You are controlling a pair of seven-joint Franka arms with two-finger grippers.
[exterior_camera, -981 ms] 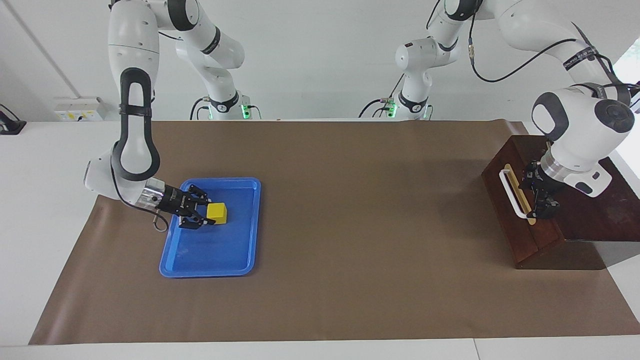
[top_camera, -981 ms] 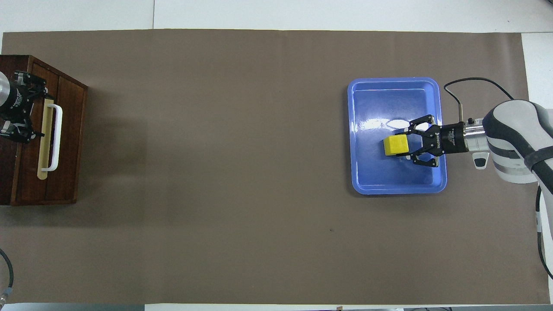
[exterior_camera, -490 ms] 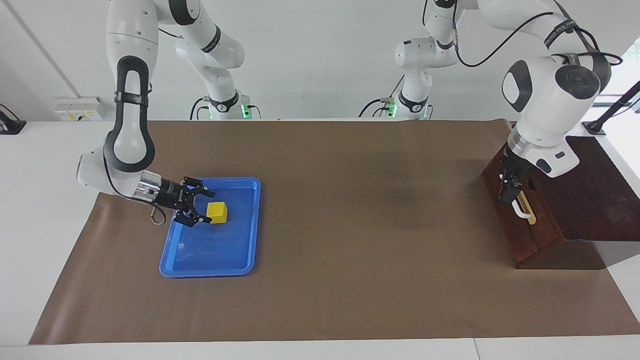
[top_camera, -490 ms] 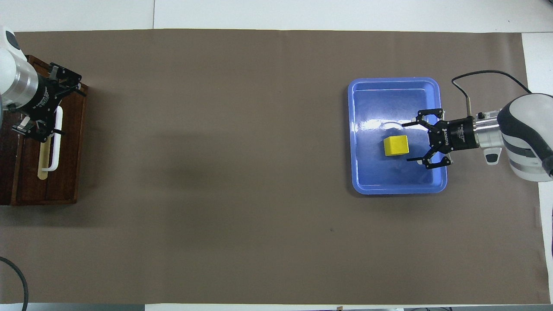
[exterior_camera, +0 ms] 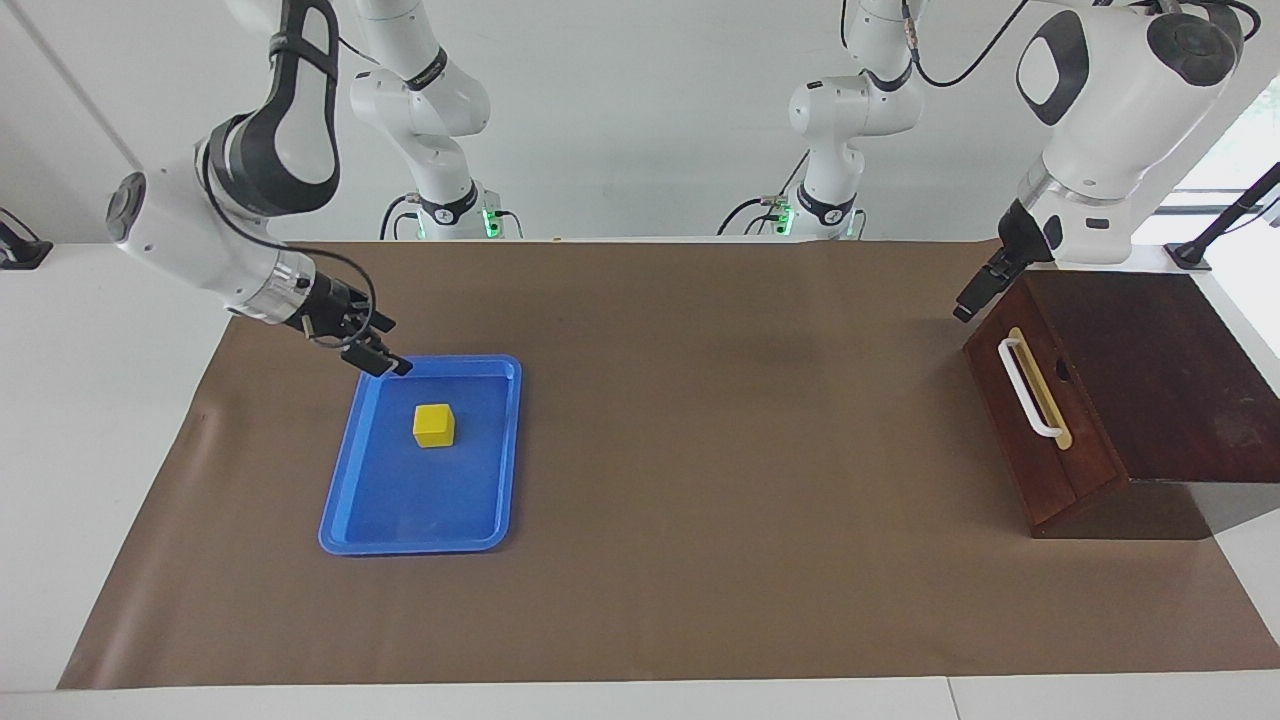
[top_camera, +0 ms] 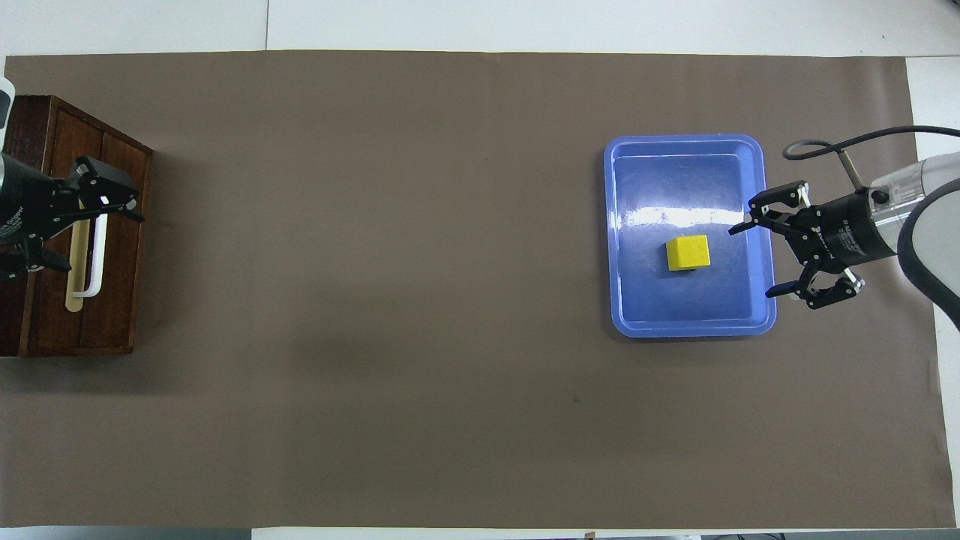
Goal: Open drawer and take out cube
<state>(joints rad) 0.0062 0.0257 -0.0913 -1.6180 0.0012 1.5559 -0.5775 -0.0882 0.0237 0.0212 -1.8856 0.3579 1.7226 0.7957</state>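
The cube (exterior_camera: 434,425) lies free in the blue tray (exterior_camera: 496,470) toward the right arm's end of the table, and the drawer (exterior_camera: 1035,415) sits pushed shut in its box at the left arm's end. The right gripper (top_camera: 786,251), fingers spread and empty, hangs over the tray's rim. The left gripper (exterior_camera: 975,293), fingers spread, hangs over the box's front, clear of the handle (exterior_camera: 1028,388); the task appears complete.

**Where everything is sitting**

The cube (exterior_camera: 434,424) is sitting in the tray (exterior_camera: 370,520), near its middle. The tray is lying on the mat (exterior_camera: 700,450) at the right arm's end of the tabletop (exterior_camera: 60,400). The drawer (exterior_camera: 1030,420) is sitting shut in its box (exterior_camera: 1170,370) at the left arm's end, well apart from the tray. The right pincer (exterior_camera: 372,352) is hanging over the tray's edge. The left pincer (exterior_camera: 975,295) is hanging over the box's front.
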